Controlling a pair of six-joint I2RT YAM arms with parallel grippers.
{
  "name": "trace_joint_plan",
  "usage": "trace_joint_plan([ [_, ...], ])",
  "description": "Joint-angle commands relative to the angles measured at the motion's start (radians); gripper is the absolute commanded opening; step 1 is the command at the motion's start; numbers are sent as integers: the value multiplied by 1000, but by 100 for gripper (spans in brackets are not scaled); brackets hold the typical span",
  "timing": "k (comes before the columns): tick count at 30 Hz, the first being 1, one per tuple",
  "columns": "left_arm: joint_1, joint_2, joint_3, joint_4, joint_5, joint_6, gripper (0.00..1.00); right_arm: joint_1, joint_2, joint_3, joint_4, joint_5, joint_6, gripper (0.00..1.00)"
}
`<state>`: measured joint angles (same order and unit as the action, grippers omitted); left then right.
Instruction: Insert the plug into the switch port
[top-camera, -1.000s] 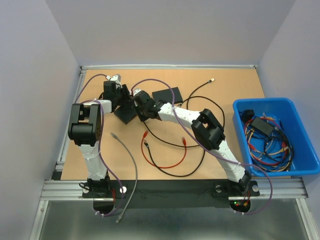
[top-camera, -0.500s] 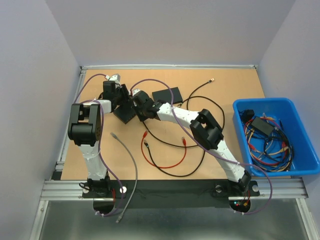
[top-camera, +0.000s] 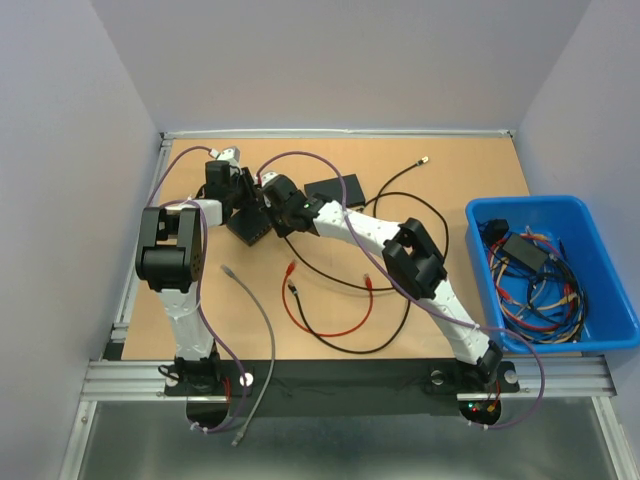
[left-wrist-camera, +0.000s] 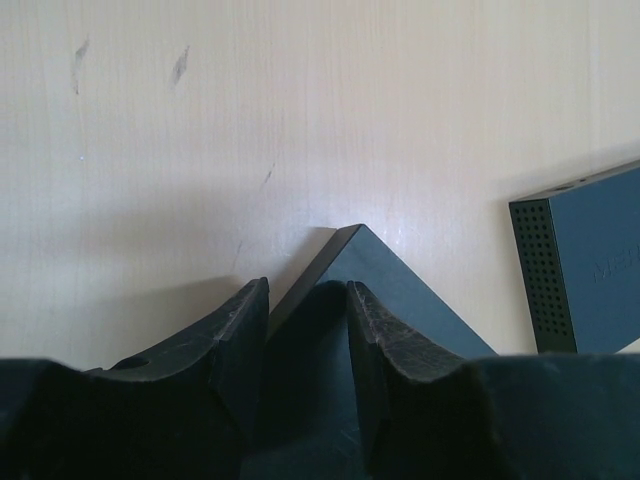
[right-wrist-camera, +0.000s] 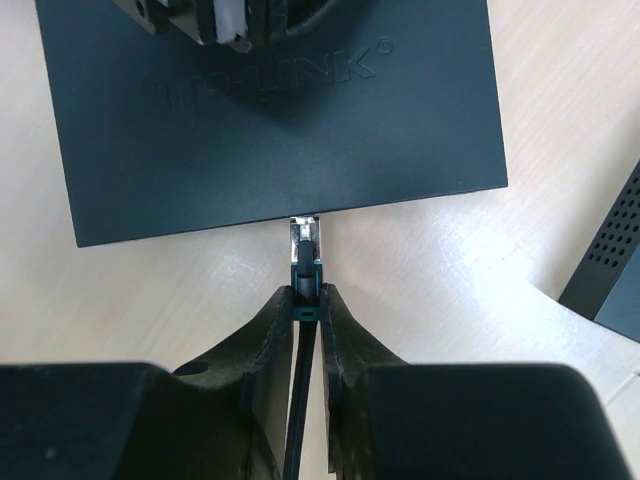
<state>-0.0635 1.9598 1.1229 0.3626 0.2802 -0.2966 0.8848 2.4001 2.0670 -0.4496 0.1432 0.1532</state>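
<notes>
Compared with a second earlier, the right pincer (right-wrist-camera: 303, 298) had pushed up and left towards the switch (right-wrist-camera: 280, 130), clamped tight on the plug (right-wrist-camera: 305, 245). The plug's tip met the switch's near edge, though whether it sat in a port was unclear. The left pincer (left-wrist-camera: 305, 300) straddled the switch's corner on the bench (left-wrist-camera: 300, 120); whether it actually clamped could not be told.

I see my right gripper (right-wrist-camera: 305, 298) pinching the plug (right-wrist-camera: 305, 243) — its metal tip right at the black switch's (right-wrist-camera: 270, 130) near edge. Another black box (right-wrist-camera: 612, 270) lies at far right.
</notes>
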Motion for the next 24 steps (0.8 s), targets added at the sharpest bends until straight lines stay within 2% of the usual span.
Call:
trace_joint_plan([
  [1,-16,-6,9,-73,60,8,46,5,2,85,160,1,-20,0],
  [12,-16,1,21,-89,62,11,47,5,48,36,163,9,-24,0],
  [19,-36,68,164,-347,48,54,44,2,64,24,172,44,-52,1],
  [24,-55,67,173,-425,25,67,43,-3,60,27,186,58,-58,1],
])
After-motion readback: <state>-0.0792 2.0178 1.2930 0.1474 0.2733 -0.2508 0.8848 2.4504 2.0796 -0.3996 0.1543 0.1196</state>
